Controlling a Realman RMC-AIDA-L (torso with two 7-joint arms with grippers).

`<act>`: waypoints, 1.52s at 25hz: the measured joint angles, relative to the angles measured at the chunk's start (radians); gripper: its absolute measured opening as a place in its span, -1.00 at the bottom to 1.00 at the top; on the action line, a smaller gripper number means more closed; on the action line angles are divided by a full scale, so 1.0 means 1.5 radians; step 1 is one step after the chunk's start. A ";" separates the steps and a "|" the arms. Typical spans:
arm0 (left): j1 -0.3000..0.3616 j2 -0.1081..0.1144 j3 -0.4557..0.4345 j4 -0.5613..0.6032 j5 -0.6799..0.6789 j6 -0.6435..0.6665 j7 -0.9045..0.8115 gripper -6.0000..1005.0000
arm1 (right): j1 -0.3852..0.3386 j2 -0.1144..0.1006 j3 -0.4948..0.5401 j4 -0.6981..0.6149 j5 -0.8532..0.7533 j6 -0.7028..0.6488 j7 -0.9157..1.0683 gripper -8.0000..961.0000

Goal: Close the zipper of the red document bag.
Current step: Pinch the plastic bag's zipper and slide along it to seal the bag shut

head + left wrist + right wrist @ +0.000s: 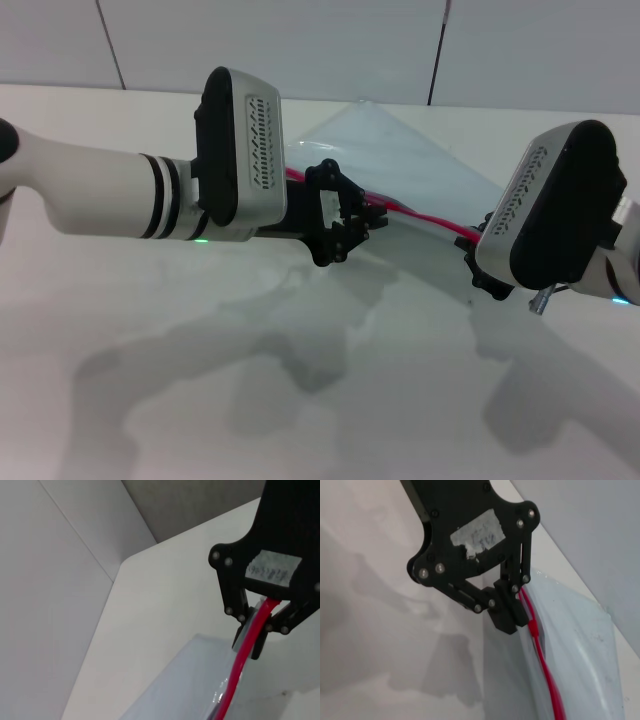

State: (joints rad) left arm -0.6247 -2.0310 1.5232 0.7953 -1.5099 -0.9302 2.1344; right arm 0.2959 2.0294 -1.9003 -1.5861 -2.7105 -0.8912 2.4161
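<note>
The red document bag is a pale translucent pouch lying on the white table, its near edge held up off it. The zipper runs as a thin red strip along its near long edge, between my two grippers. My left gripper is shut on the strip; in the left wrist view its black fingers pinch the zipper above the bag. My right gripper is shut on the bag's right end. In the right wrist view the zipper, with a small red lump on it, emerges from its fingers along the bag.
The white table stretches toward me in front of both arms. Grey wall panels rise just behind the table's far edge. Nothing else lies near the bag.
</note>
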 joint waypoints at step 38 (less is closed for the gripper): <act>0.011 -0.001 0.000 0.016 -0.028 0.005 0.003 -0.42 | 0.000 0.000 -0.003 -0.019 0.000 -0.007 0.000 -0.70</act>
State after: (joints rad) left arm -0.6082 -2.0326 1.5233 0.8197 -1.5524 -0.9220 2.1390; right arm 0.2960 2.0294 -1.9052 -1.6150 -2.7106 -0.9019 2.4160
